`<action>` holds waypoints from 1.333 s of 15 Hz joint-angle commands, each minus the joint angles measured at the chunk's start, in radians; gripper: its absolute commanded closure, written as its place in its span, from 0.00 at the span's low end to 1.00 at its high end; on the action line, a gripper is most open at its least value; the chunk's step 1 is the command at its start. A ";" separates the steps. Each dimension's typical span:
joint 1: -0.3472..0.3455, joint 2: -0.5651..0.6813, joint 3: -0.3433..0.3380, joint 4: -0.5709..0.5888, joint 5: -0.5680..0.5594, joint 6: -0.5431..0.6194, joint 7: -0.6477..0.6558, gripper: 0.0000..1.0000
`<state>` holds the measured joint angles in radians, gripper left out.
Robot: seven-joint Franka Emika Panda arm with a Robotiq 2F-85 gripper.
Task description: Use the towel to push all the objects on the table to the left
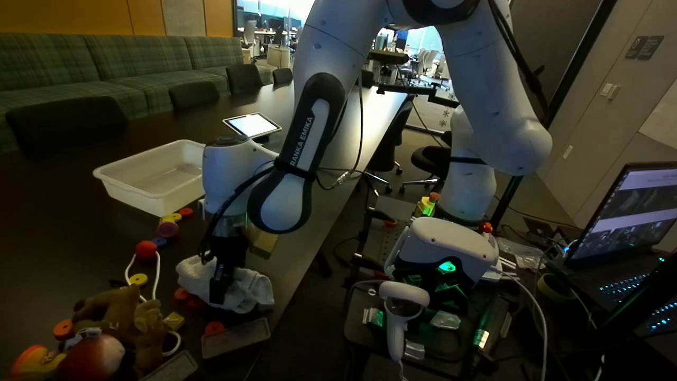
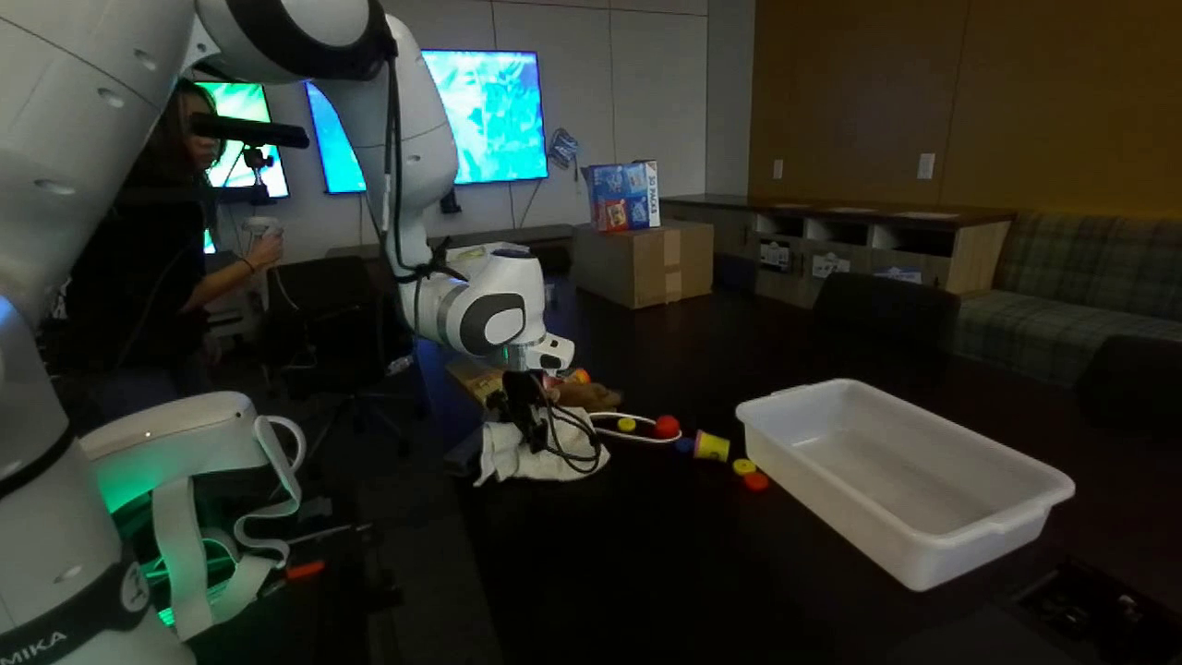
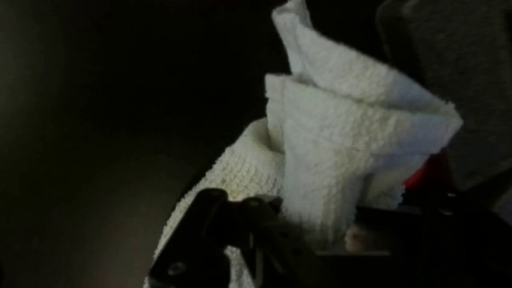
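The gripper (image 1: 218, 290) is closed tight, with the bunched towel (image 1: 249, 290) pinched in it. To push well, it is best to press the towel low on the bench (image 2: 628, 573) and go slow. I think left means away from the tub (image 2: 836, 508). The yellow ring (image 1: 138, 279) is flat and may slip under, so the towel should lie wide. The white loop (image 1: 157, 272) by the red ball (image 1: 146, 250) might snag.

The towel is creamy white, soft and bumpy, with many folds. It looks to rest on the bench, well apart from the tub. The yellow pot (image 2: 712, 446) is near the tub.
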<state>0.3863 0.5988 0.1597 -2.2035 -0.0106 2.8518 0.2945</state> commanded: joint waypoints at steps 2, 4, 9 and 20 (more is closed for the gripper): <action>-0.089 -0.063 0.113 -0.007 0.086 -0.026 -0.104 0.97; -0.116 -0.081 0.101 -0.010 0.100 -0.020 -0.118 0.97; -0.158 -0.094 -0.048 0.013 0.057 -0.005 -0.101 0.98; -0.022 0.157 -0.517 0.281 -0.223 0.047 0.096 0.98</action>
<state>0.2830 0.6275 -0.2598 -2.0472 -0.1809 2.8610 0.2921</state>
